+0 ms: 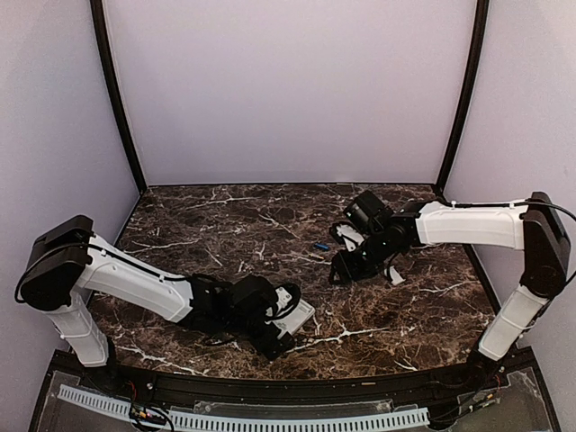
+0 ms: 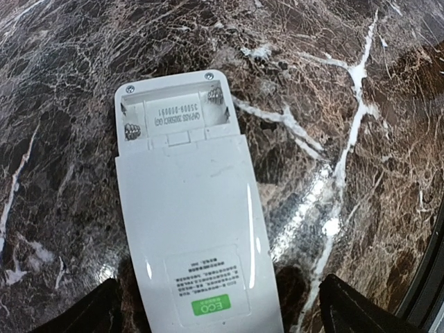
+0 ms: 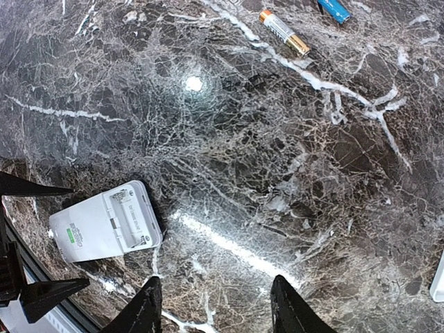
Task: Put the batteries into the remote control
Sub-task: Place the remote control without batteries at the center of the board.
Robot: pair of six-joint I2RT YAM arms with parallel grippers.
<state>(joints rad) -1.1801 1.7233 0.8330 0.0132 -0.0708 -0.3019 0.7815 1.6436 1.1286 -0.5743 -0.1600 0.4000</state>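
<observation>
The white remote control (image 2: 198,229) lies face down on the marble table, its back up. Its battery compartment (image 2: 175,114) is open and empty. My left gripper (image 2: 215,316) is open, with one finger on either side of the remote's near end, not touching it. The remote also shows in the top view (image 1: 299,315) and in the right wrist view (image 3: 104,223). A blue battery (image 3: 335,8) and a silver battery with a gold end (image 3: 284,32) lie loose on the table. My right gripper (image 3: 216,309) is open and empty, above bare table between the remote and the batteries.
A small white flat piece (image 1: 396,275) lies on the table by the right gripper (image 1: 346,265); its edge shows in the right wrist view (image 3: 437,277). The blue battery (image 1: 320,245) lies mid-table. Pale lavender walls close in the back and sides.
</observation>
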